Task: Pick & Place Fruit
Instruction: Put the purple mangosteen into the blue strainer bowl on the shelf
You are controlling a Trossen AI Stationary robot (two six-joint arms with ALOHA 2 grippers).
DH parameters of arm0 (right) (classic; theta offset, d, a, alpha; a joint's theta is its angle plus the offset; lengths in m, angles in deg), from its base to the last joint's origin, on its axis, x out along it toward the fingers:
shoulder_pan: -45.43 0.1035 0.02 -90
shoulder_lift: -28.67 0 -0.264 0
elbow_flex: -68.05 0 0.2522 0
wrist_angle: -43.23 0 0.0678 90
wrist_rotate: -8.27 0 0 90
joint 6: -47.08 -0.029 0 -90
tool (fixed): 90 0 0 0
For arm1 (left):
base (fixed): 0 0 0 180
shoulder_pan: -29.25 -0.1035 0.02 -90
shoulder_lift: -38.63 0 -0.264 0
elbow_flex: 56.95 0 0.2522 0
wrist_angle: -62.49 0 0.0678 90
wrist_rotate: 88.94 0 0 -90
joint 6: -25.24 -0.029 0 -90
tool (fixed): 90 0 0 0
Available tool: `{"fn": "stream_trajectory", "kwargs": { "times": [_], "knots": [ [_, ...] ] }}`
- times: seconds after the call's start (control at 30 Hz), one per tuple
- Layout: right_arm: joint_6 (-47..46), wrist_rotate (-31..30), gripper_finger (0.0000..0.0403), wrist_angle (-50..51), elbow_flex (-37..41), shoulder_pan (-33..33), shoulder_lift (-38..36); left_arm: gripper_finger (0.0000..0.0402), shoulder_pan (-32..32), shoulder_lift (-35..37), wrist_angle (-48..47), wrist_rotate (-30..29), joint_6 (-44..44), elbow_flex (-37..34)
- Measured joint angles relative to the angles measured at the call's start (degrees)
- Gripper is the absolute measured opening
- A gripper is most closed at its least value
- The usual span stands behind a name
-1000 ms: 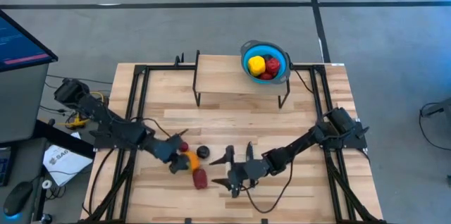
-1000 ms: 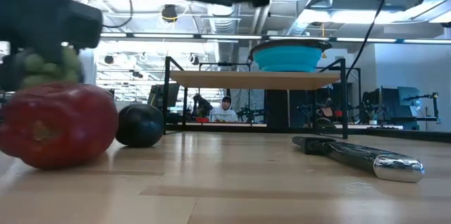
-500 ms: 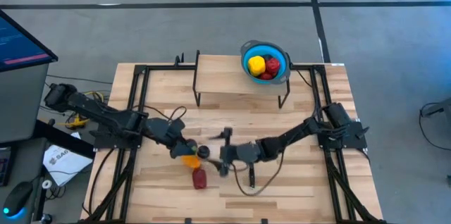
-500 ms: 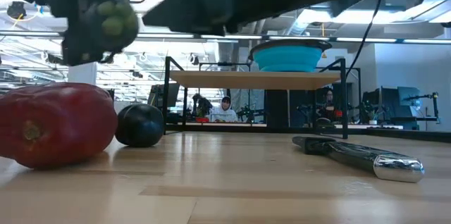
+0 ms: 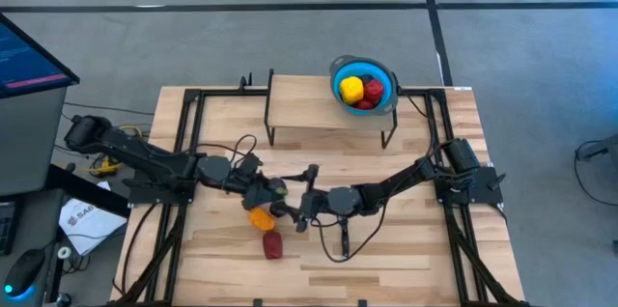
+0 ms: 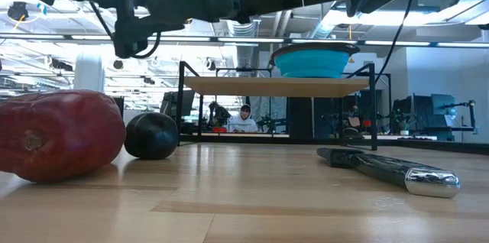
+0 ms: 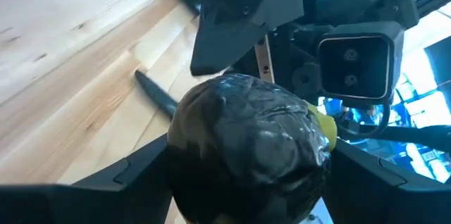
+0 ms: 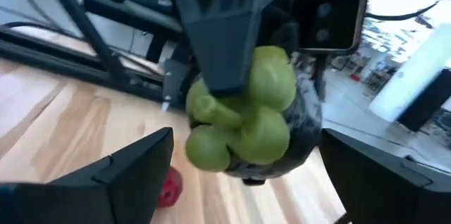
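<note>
My left gripper [image 5: 268,191] is shut on a green grape bunch [image 8: 243,115] with a dark back [image 7: 246,146], held up over the table's middle. My right gripper [image 5: 305,199] is open and faces it, its fingers standing on either side of the bunch without touching. An orange fruit [image 5: 261,217] and a red fruit [image 5: 273,244] lie on the table below. In the low view the red fruit [image 6: 61,132] and a dark round fruit [image 6: 151,136] rest on the wood. The blue bowl [image 5: 340,92] holds a yellow and a red fruit. My left gripper pinches the grape bunch between its two fingers, one finger [image 8: 229,34] lying over the green side [image 8: 271,83]. The fingers come about level from the table's left. The bunch is lifted clear of the table.
The bowl stands on a raised wooden shelf [image 5: 319,104] at the far side. A black-handled knife [image 6: 386,170] lies on the table. Black frame rails [image 5: 188,143] run along both table sides. People show in the room beyond.
My left gripper has risen from beside the orange fruit with the grape bunch and gone toward the table's right and far side. My right gripper has gone toward the table's left and far side and now faces the bunch.
</note>
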Motion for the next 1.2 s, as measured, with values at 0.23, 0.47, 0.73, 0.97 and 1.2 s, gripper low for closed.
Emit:
{"fn": "stream_trajectory", "kwargs": {
  "times": [0.23,0.47,0.73,0.97,1.2],
  "knots": [
    [1.78,-0.20,0.0326,-1.84,0.00,-0.54,0.00,0.0285,0.00,-3.06,6.55,-0.43,-1.17,0.00],
    [3.00,0.05,0.0301,-2.93,-0.02,-0.49,0.00,0.0290,0.00,-3.56,7.52,-0.46,-1.60,0.00],
    [-5.37,0.46,0.0256,0.37,-0.04,1.52,-0.04,0.0352,-2.02,-3.56,7.58,4.18,-7.58,0.00],
    [-23.10,0.42,0.0247,17.16,-0.04,5.80,-3.16,0.0395,-7.42,-3.45,7.52,10.44,-15.60,0.00],
    [-46.21,-4.79,0.0246,47.77,-0.04,11.38,-14.50,0.0392,-7.89,-3.43,7.30,11.05,-29.04,0.00]
  ]
}}
